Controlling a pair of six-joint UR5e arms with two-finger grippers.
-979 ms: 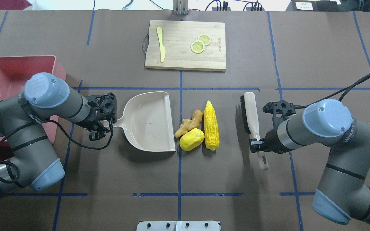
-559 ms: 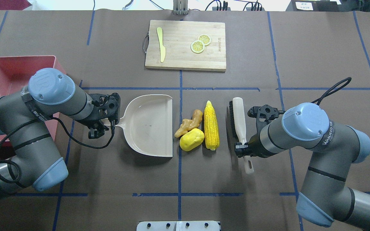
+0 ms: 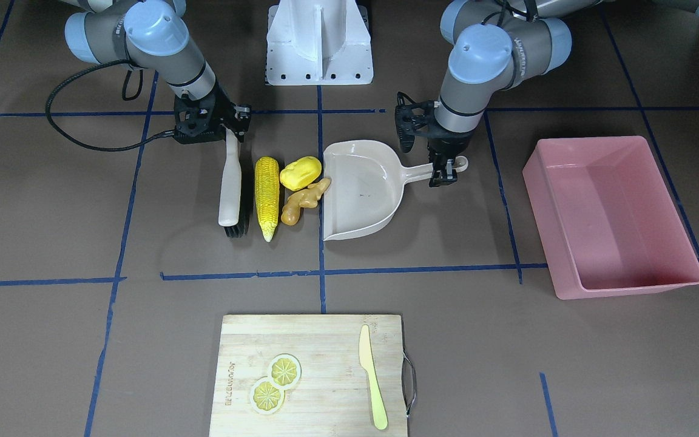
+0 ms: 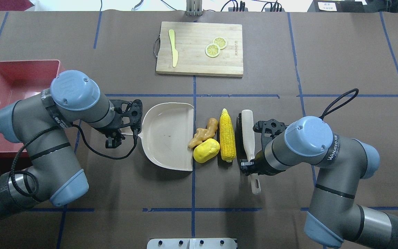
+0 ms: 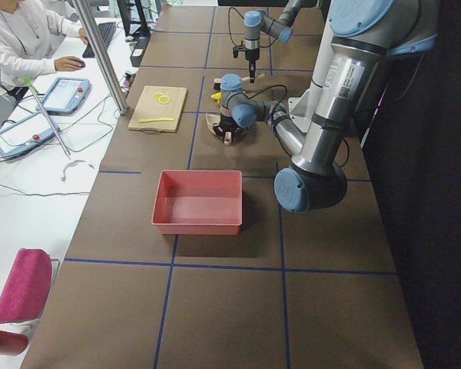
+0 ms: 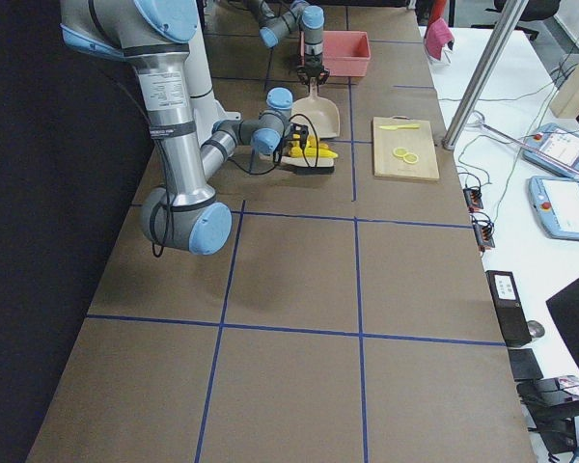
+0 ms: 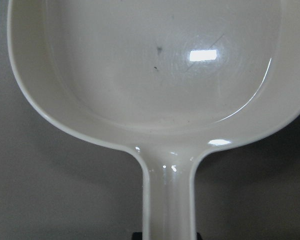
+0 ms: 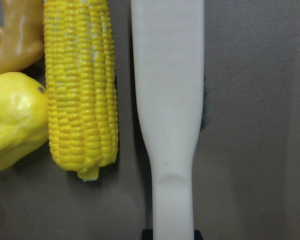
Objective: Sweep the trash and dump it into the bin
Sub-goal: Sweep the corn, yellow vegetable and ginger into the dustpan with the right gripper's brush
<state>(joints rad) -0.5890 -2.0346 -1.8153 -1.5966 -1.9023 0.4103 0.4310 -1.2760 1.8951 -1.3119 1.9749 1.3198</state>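
One corn cob (image 4: 227,135), one potato (image 4: 206,150) and one ginger root (image 4: 204,132) lie between one dustpan (image 4: 166,136) and one brush (image 4: 248,131). The left gripper (image 3: 444,172) clamps the dustpan's handle, and the right gripper (image 4: 250,164) clamps the brush's.

Both arms reach inward, elbows bent, wrists low over the desk (image 4: 288,52). The left tool (image 4: 117,134) and right tool (image 4: 250,163) point downward, fingers clamped shut.

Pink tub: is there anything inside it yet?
Nothing shows inside the pink tub; the front view shows its whole floor bare. Overhead, the left arm hides one corner.
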